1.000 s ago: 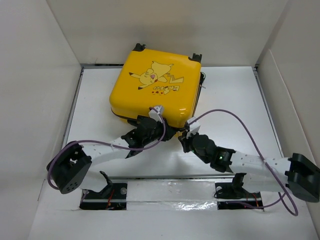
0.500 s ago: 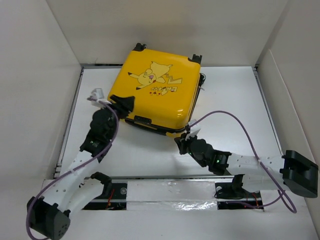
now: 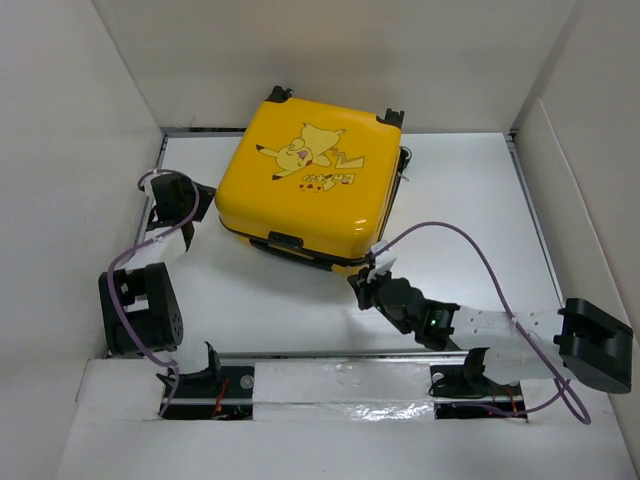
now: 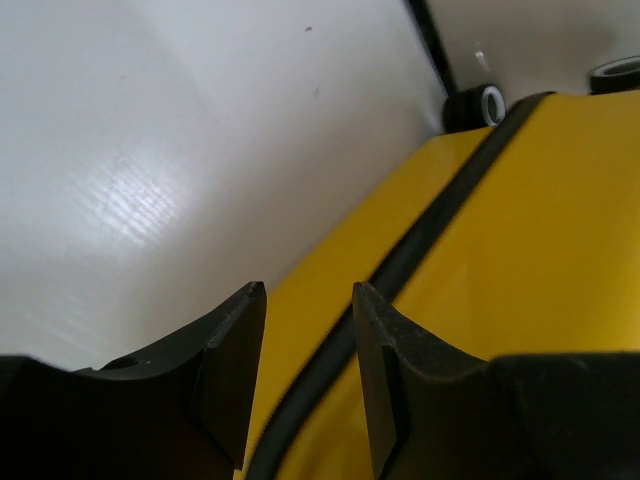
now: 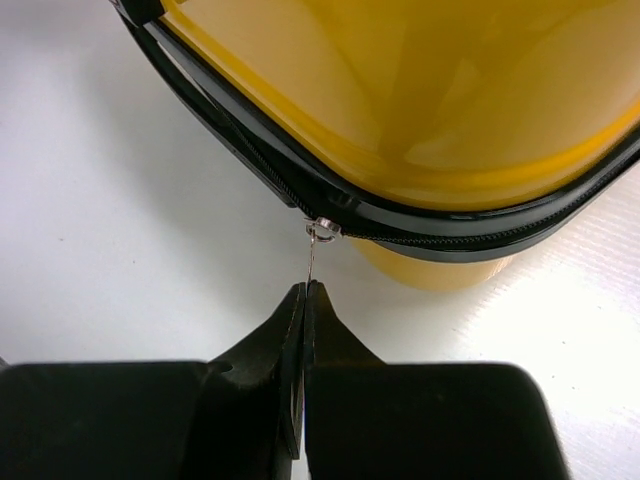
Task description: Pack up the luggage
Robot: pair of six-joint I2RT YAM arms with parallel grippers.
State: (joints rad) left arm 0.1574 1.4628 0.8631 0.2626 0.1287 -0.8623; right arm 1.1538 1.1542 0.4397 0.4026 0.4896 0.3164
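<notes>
The luggage (image 3: pixel 310 185) is a yellow suitcase with a Pikachu print, lying flat and closed at the back middle of the table. My left gripper (image 3: pixel 200 198) is open beside its left edge. In the left wrist view its fingers (image 4: pixel 310 300) straddle the black zipper seam (image 4: pixel 420 240) of the yellow shell without gripping it. My right gripper (image 3: pixel 365 285) is at the suitcase's near right corner. In the right wrist view it (image 5: pixel 305 290) is shut on the thin metal zipper pull (image 5: pixel 312 255), whose slider (image 5: pixel 323 229) sits on the zipper at the rounded corner.
White walls (image 3: pixel 80 150) enclose the table on the left, back and right. Caster wheels (image 4: pixel 475 105) stick out at the suitcase's far edge. A black carry handle (image 3: pixel 283 242) sits on its near side. Purple cables (image 3: pixel 470 245) loop over both arms.
My left arm has swung from the suitcase's near edge round to its left side, and its base link folded back. My right gripper stays on the pull and has barely moved.
</notes>
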